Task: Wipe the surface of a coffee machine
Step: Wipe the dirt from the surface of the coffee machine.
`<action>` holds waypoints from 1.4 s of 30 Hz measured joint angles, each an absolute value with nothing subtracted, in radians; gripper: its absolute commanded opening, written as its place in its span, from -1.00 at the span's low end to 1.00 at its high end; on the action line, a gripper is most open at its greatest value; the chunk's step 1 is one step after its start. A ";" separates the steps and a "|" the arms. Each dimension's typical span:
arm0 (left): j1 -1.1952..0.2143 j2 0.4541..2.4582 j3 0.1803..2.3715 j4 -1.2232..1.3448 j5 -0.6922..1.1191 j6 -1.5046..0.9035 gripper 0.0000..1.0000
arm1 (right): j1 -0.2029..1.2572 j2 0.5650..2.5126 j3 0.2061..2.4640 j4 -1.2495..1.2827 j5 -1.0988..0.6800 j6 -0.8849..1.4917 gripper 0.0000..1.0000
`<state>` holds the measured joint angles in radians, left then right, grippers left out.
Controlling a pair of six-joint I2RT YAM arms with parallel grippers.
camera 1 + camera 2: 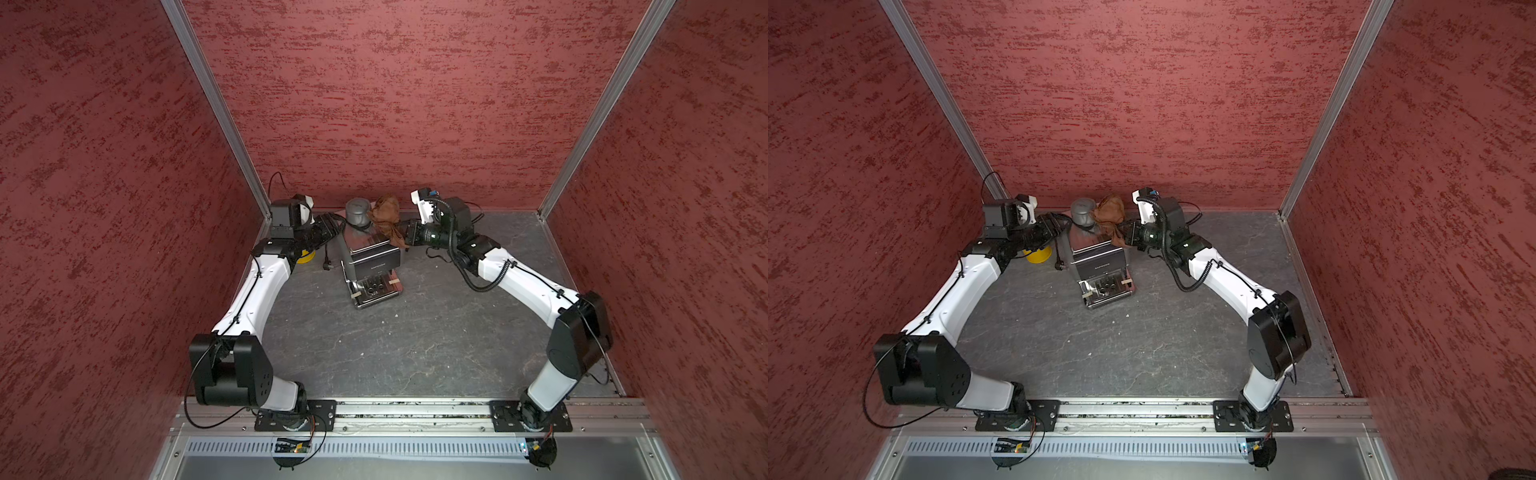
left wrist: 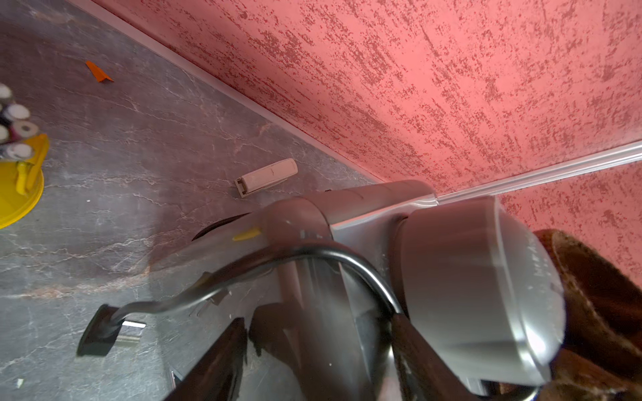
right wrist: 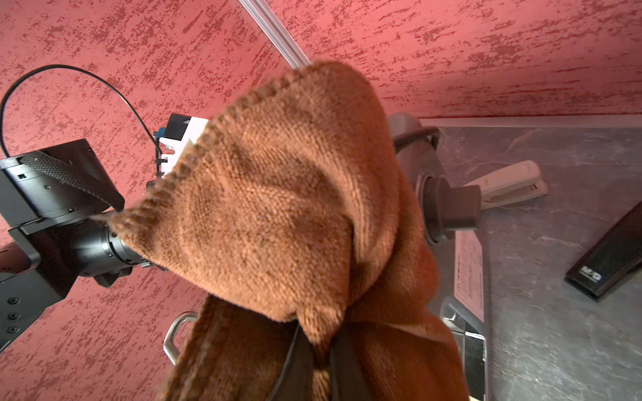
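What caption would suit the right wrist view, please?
Right gripper holding a bunched brown cloth at the coffee machine.

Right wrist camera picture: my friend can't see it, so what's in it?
A fuzzy brown cloth, pinched by the right gripper, fills most of the picture and hides most of the grey coffee machine behind it. A beige stapler lies on the dark table beside the machine.

Soft, even light; the coffee machine [image 2: 469, 295] blurs close up.
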<state>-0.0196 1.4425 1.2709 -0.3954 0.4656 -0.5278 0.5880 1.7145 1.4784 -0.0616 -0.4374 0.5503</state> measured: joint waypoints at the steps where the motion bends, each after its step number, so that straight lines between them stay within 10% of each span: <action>1: -0.018 1.438 1.271 -0.405 0.471 -0.518 0.35 | 0.591 1.713 1.478 -0.064 -0.438 0.552 -0.95; 42: 0.039 1.483 1.226 -0.284 0.654 -0.554 0.36 | 0.601 1.686 1.315 0.199 -0.408 0.674 -0.98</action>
<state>0.0391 1.4830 1.2259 -0.2840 0.6537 -0.5537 0.6014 1.6859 1.3151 0.1989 -0.4084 0.6743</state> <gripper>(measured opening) 0.680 0.081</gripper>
